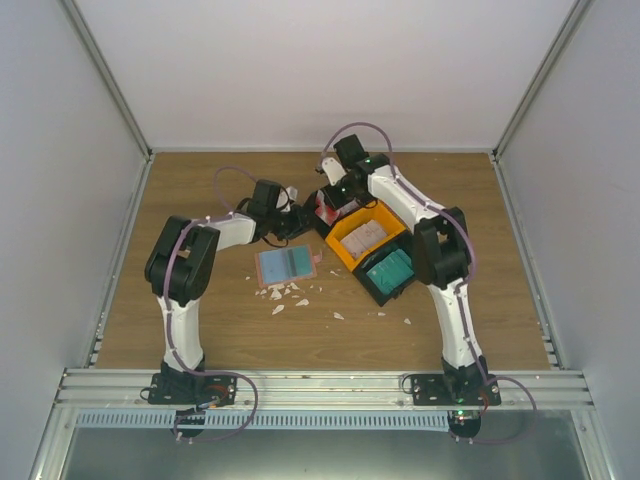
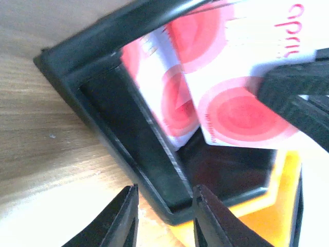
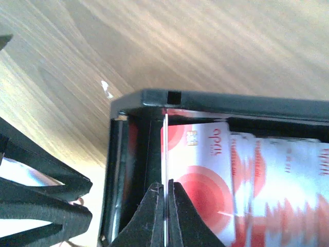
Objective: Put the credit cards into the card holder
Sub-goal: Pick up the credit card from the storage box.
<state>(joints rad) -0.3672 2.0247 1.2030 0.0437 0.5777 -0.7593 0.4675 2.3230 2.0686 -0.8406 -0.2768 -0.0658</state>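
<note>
Evidently early: the card holder (image 1: 287, 264) lies open and apparently empty on the table (image 1: 200, 330); the right gripper (image 3: 165, 189) pinches one red-and-white card (image 3: 200, 170) edge-on inside the black bin (image 3: 205, 98), the left gripper (image 2: 165, 191) hangs spread and empty nearby, every card yet to go in.

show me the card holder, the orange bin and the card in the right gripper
card holder (image 1: 287, 264): top view, on its light blue inside
orange bin (image 1: 342, 254): top view, on its near left wall
red and white card (image 2: 241, 110): left wrist view, on its red circle print
</note>
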